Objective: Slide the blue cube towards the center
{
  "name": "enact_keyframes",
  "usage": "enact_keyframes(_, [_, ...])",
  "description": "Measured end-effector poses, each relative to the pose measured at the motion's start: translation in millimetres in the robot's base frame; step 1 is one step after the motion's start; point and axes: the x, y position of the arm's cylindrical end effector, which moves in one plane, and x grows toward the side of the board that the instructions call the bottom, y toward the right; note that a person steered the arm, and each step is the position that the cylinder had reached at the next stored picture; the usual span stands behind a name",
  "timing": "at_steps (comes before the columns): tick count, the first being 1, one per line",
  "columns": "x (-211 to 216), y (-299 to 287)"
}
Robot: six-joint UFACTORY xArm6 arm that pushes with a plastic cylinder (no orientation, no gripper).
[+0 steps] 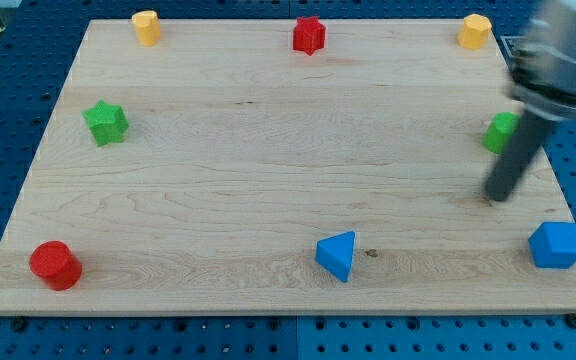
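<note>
The blue cube (556, 245) sits near the wooden board's (268, 160) bottom right corner. My tip (497, 197) is above and to the left of the blue cube, with a gap between them. The rod rises from the tip toward the view's upper right, where the blurred arm body covers the corner. A green block (499, 131) lies right beside the rod, partly hidden by it.
A blue triangular block (337, 255) lies at bottom centre. A red cylinder (55, 265) sits at bottom left. A green star (106, 122) is at left. A yellow block (146, 27), a red star (309, 35) and another yellow block (475, 31) line the top edge.
</note>
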Motion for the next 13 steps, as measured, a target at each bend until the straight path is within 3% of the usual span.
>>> enact_keyframes(1, [17.2,82.7])
enact_keyframes(3, [86.7,67.1])
enact_keyframes(4, [91.0,63.4])
enact_keyframes(11, [54.2,-23.9])
enact_keyframes(13, [39.5,-76.0])
